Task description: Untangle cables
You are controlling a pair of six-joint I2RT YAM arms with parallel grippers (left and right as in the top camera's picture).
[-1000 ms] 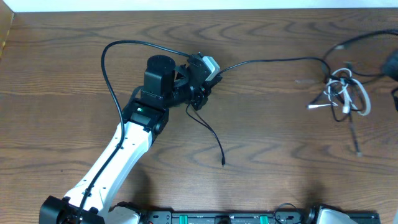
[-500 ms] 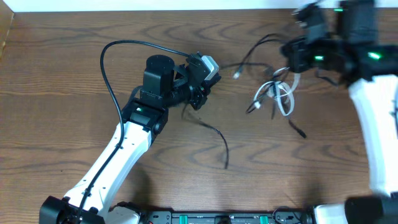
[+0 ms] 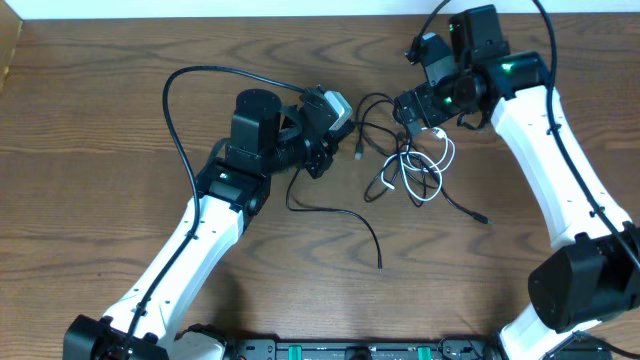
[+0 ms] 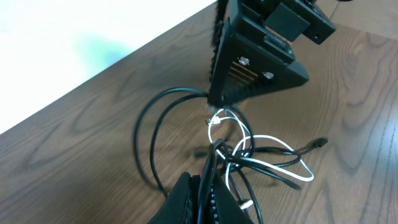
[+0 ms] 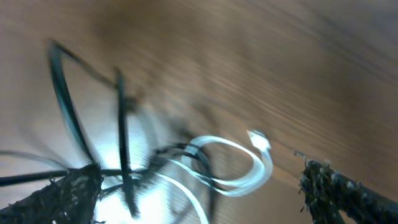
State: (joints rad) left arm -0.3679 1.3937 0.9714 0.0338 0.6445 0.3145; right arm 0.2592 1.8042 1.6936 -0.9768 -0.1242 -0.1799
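Left wrist view, nearest first: my left gripper [image 4: 205, 183] sits at the bottom edge with its jaws pinched tight on a black strand that climbs straight into the knot; just beyond lie the cables [image 4: 249, 155], black loops crossing one another with the white cable [image 4: 292, 169] threaded through them on the table [image 4: 348, 93]; past that, the right gripper [image 4: 219, 102] hangs tip-down right over the bundle, still well above its top.

I judge the job barely begun; the cords form one clump in the upper middle of the overhead frame, and nothing has been pulled out and laid apart; the white one has yet to be freed, and the blacks have yet to be separated from each other.

Only the overhead shows the black cable [image 3: 365, 232] trailing from under my left hand to the lower centre, its plug end lying alone on bare wood; I can't read either set of jaws from up there.

The right wrist view is badly smeared, yet it alone settles that hand: its two fingers [image 5: 62, 193] stand wide at the frame's bottom corners, the white loop and some dark strands lie between them, and I can make out nothing gripped.
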